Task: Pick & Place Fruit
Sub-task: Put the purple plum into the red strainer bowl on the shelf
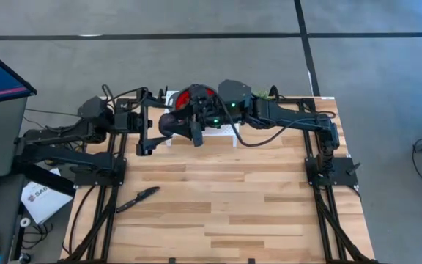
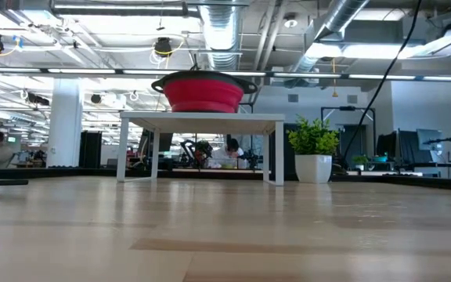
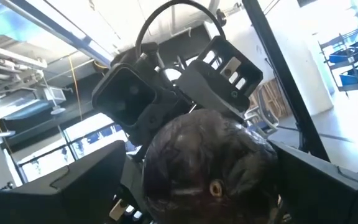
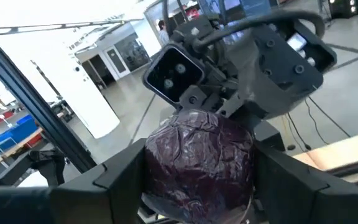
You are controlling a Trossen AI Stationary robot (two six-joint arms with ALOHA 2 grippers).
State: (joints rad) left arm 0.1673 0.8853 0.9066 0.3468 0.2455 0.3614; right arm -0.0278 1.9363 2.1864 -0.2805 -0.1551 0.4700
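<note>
One dark purple, wrinkled round fruit [image 1: 173, 123] is up in the air between both grippers, just in front of the red bowl [image 1: 194, 95] on its small white stand [image 1: 229, 133] at the table's far edge. My left gripper [image 1: 160, 125] comes from the left and my right gripper [image 1: 193, 123] from the right, facing each other. The fruit [image 3: 210, 168] fills the left wrist view, and each wrist view shows the other arm's wrist beyond it. No other fruit pieces show. The low view shows the bowl [image 2: 202, 92] but neither gripper. My left gripper is open, with the purple fruit between its two fingers. It comes roughly level from the table's left. The fruit is lifted clear of the table. My right gripper has the same fruit between its two fingers, which lie against the fruit's flanks [image 4: 160, 162]. It comes from the table's right, opposite the left gripper. The fruit sits between the two grippers, above the table.
A black knife [image 1: 138, 198] lies near the table's left edge. A small green potted plant [image 2: 314, 153] stands right of the white stand [image 2: 202, 119]. A wide stretch of bare wooden table [image 1: 226, 205] lies nearer the front. A monitor and papers sit off the table's left.
</note>
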